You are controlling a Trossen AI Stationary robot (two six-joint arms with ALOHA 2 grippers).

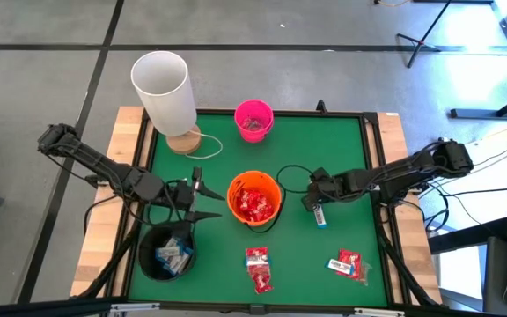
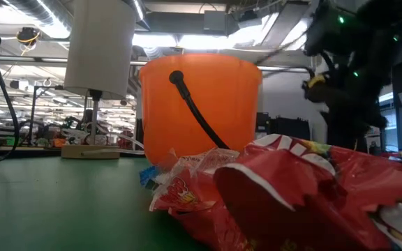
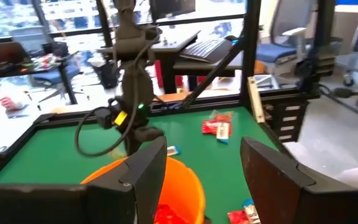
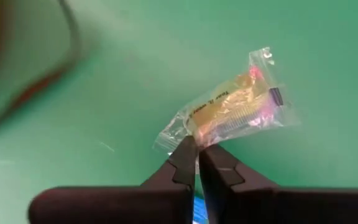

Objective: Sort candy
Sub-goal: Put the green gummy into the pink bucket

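My right gripper (image 1: 315, 201) hovers just right of the orange bucket (image 1: 253, 201), shut on a narrow white-and-blue candy bar (image 1: 320, 216). In the right wrist view the bar (image 4: 229, 109) shows as a clear crinkly wrapper with a yellowish filling, beyond the fingertips (image 4: 197, 155). My left gripper (image 1: 199, 195) is open and touches nothing; it stands between the orange bucket and the black bucket (image 1: 170, 254). Red packets fill the orange bucket, and white-and-blue bars lie in the black one. More red packets lie on the table (image 1: 258, 269) (image 1: 346, 264). My right gripper pinches the bar by one end of its wrapper (image 4: 182, 134), between the two fingertips. The rest of the bar sticks out past the tips. The green table behind it is blurred, so the bar seems lifted clear.
A pink bucket (image 1: 253, 119) stands at the far edge. A tall white cylinder (image 1: 161, 88) on a wooden base (image 1: 183, 139) stands at the far left corner. A raised black frame (image 1: 372, 158) borders the green mat. In the low view, red packets (image 2: 292, 195) lie before the orange bucket (image 2: 201, 104).
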